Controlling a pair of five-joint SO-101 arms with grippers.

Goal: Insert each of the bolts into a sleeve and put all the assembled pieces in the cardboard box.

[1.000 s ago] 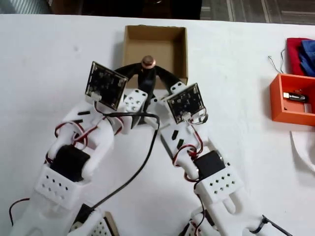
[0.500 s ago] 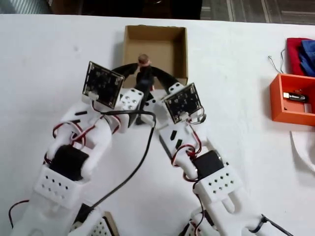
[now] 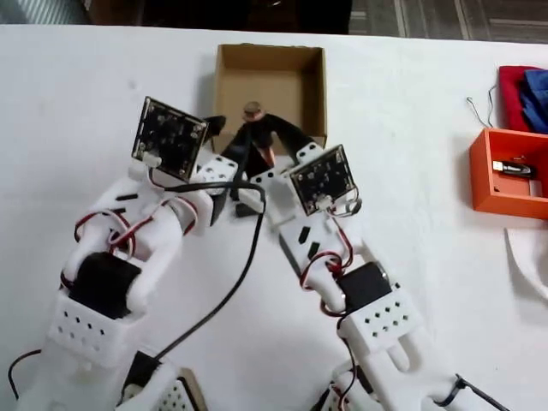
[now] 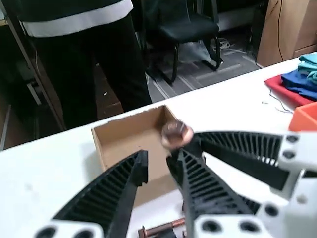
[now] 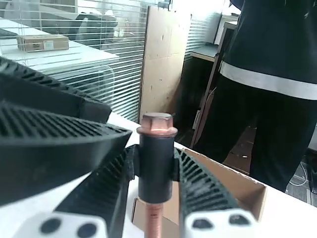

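My right gripper point(image 5: 154, 171) is shut on a black sleeve point(image 5: 155, 158) with a copper bolt point(image 5: 156, 124) through it, held upright. In the high view this piece point(image 3: 253, 111) sits at the near edge of the cardboard box point(image 3: 270, 51), in the right gripper point(image 3: 264, 141). My left gripper point(image 4: 157, 166) is open just beside it with nothing between its fingers, and the bolt head point(image 4: 176, 133) shows behind one finger. In the high view the left gripper point(image 3: 224, 154) stands left of the piece. A loose copper bolt point(image 4: 161, 229) lies on the table below it.
An orange tray point(image 3: 505, 175) and red and blue cloth point(image 3: 524, 90) sit at the right edge. A black cable point(image 3: 244, 265) runs between the two arms. The box's brown floor point(image 3: 270, 81) is bare.
My left arm has drawn back to the left and its gripper has come off the sleeve. The right gripper has kept the assembled piece almost in place.
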